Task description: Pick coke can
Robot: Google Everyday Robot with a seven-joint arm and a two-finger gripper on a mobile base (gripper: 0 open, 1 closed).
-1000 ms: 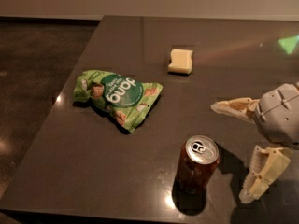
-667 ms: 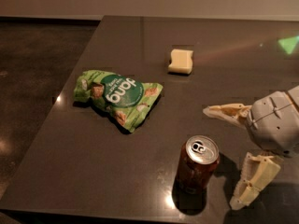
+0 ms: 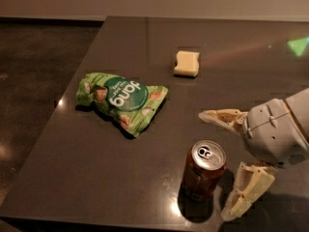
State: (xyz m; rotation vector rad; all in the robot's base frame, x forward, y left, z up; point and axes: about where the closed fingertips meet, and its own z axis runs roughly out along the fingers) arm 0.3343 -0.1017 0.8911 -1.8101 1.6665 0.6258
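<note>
The coke can (image 3: pixel 203 176) stands upright near the front edge of the dark table (image 3: pixel 120 178). It has a dark reddish-brown side and a shiny silver top with a pull tab. My gripper (image 3: pixel 219 166) comes in from the right at the can's height, open. One pale finger (image 3: pixel 223 118) reaches out above and behind the can. The other finger (image 3: pixel 245 191) sits just right of the can, close to it. The can stands just left of the gap between the fingers, and they hold nothing.
A green snack bag (image 3: pixel 121 100) lies on the table to the left and behind the can. A pale yellow sponge (image 3: pixel 186 64) lies further back. The table's left edge (image 3: pixel 58 115) and front edge are close. A green light patch (image 3: pixel 298 45) shows at the far right.
My gripper has moved left towards the can. Its fingers are now closer to the can's right side. The can, bag and sponge have not moved.
</note>
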